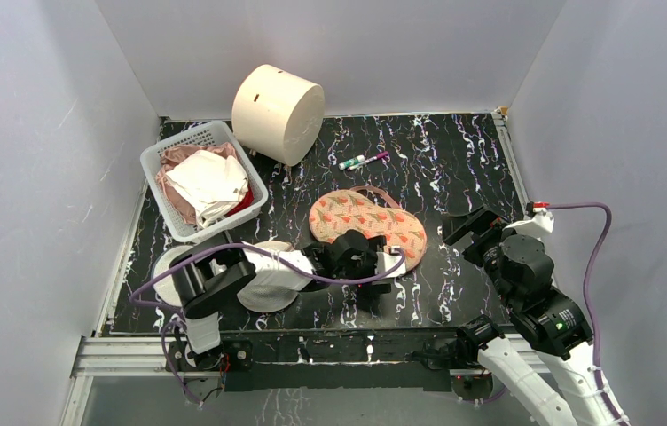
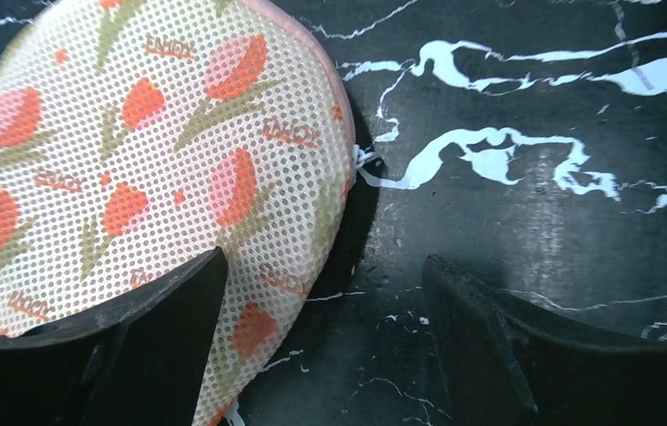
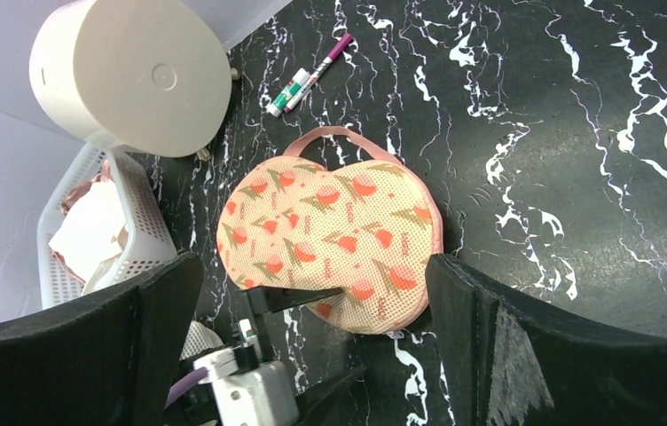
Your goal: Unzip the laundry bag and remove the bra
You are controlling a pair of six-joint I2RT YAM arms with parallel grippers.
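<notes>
The laundry bag (image 1: 367,226) lies flat mid-table, peach mesh with red-orange and green motifs, pink trim and a loop strap at its far end; it looks zipped shut. It also shows in the left wrist view (image 2: 135,160) and the right wrist view (image 3: 330,222). My left gripper (image 1: 389,273) is open at the bag's near edge, low over the table. In its own view (image 2: 323,259) one finger (image 2: 135,346) overlaps the bag and the other is over bare table. My right gripper (image 1: 472,232) is open and empty, raised to the right of the bag (image 3: 312,266). The bra is hidden.
A white basket (image 1: 157,169) of clothes stands at the back left. A cream cylinder (image 1: 277,111) lies on its side behind it. Two markers (image 1: 363,160) lie beyond the bag. A white mesh bag (image 1: 268,293) sits under my left arm. Walls enclose three sides.
</notes>
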